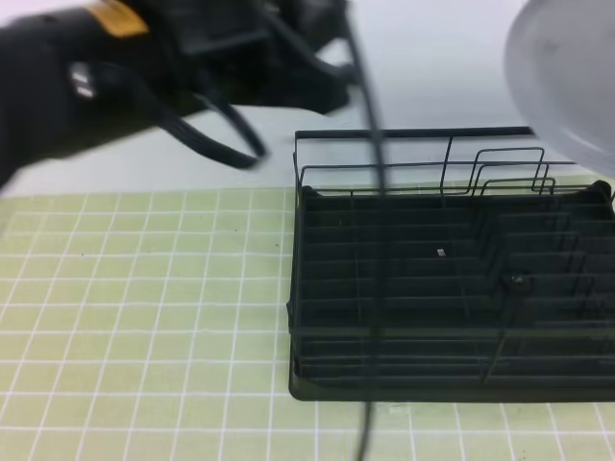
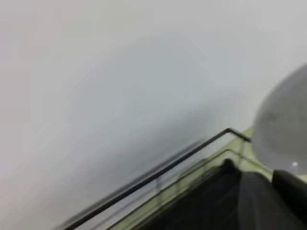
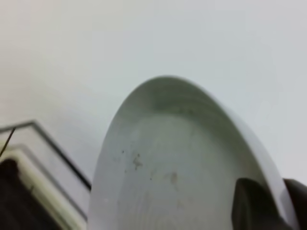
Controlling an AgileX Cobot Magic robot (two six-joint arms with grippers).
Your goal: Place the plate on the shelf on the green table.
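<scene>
We see the rack (image 1: 452, 279) standing on the green table (image 1: 144, 317), filling the right half of the high view; it is black wire over a solid black tray, with a tall back rail and upright dividers toward its right end; two small pale specks show among its wires, too small to tell what they are. We can read no writing, brand or label anywhere in the three views; the only marks are a yellow patch and a pale patch on the left arm (image 1: 86, 77), both too blurred to read.

The plate (image 1: 567, 77) is held up in the air above the right rear corner of the rack, clear of the wires, tilted on edge against the white wall; only part of its round shows at the top right of the high view. In the right wrist view the plate (image 3: 182, 163) fills the lower middle of the frame, pale grey-blue with a few small dark specks on its face; the right gripper (image 3: 268, 203) is clamped on its rim at the lower right, one dark finger (image 3: 252, 201) lying over the inner face.

The left arm is raised at the upper left of the high view, well apart from the plate, with cables hanging from it; we cannot tell how its gripper stands; its wrist camera shows mostly wall, with the rack's back rail (image 2: 153, 177) and the plate (image 2: 283, 129) at the right edge.
</scene>
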